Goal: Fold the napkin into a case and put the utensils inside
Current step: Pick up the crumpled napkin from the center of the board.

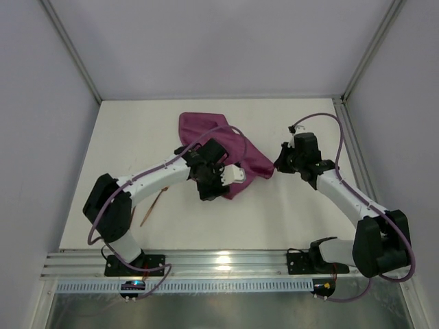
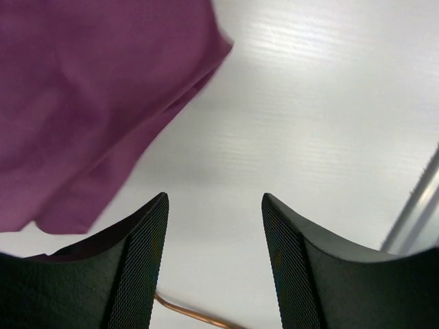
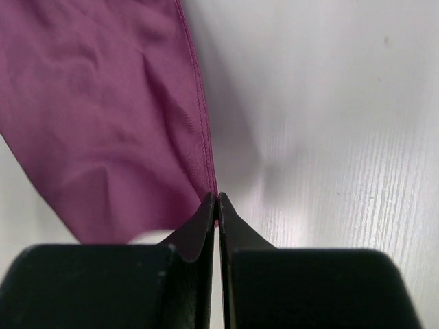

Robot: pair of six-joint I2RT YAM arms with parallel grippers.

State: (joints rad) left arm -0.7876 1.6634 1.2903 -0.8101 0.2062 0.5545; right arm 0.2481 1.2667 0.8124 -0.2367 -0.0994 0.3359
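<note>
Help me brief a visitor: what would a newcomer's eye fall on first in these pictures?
The plum napkin lies rumpled at the centre of the overhead view. The right tool is shut on its hem, while the left tool hangs open beside its edge. A thin copper utensil lies on the white table, nearer and to the napkin's left.

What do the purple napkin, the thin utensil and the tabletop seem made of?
The napkin looks like matte woven cloth, perhaps cotton: soft creases, stitched hem. The utensil is likely metal with a shiny copper-coloured finish; only a thin sliver shows. The tabletop is a white, faintly ribbed sheet, perhaps plastic or laminate.
</note>
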